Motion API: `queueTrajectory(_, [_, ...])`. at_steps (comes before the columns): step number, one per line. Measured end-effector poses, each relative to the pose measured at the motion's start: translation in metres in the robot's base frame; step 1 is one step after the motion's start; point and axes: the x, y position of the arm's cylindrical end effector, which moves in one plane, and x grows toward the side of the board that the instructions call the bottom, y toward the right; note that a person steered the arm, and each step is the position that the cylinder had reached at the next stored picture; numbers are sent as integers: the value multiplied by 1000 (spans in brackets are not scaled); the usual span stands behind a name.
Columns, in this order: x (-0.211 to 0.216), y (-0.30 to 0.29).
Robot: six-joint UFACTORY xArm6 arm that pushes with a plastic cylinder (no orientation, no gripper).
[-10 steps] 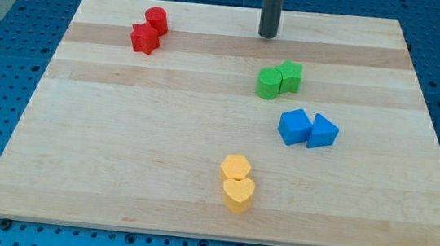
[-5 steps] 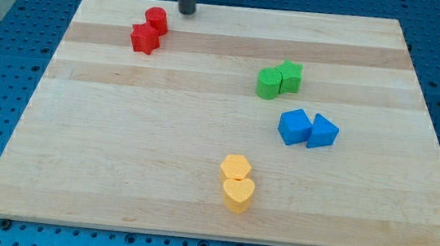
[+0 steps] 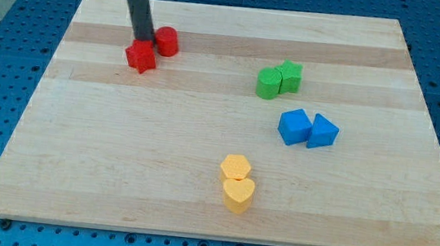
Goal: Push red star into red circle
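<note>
Rod, no jaws; my tip (image 3: pixel 142 42) touches red star (image 3: pixel 141 57), beside red circle (image 3: pixel 167 41).

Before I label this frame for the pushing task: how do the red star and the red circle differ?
The red star has a notched, pointed outline; the red circle is a smooth cylinder. The star lies lower and further to the view's left, the circle upper right. My tip sits just above the star, left of the circle. Both share the same red.

Single high oblique view over the whole wooden board (image 3: pixel 194 210).
</note>
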Motion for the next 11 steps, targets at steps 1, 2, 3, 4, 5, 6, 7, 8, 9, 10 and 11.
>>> queueTrajectory(1, [18,45])
queueTrajectory(2, [0,-13])
queueTrajectory(3, [-25,-12])
queueTrajectory(4, [1,77])
queueTrajectory(5, [34,128])
queueTrajectory(6, [72,82])
queueTrajectory(7, [120,33])
queueTrajectory(8, [75,-42])
queueTrajectory(9, [41,-49])
queueTrajectory(10, [50,37])
queueTrajectory(11, [49,32])
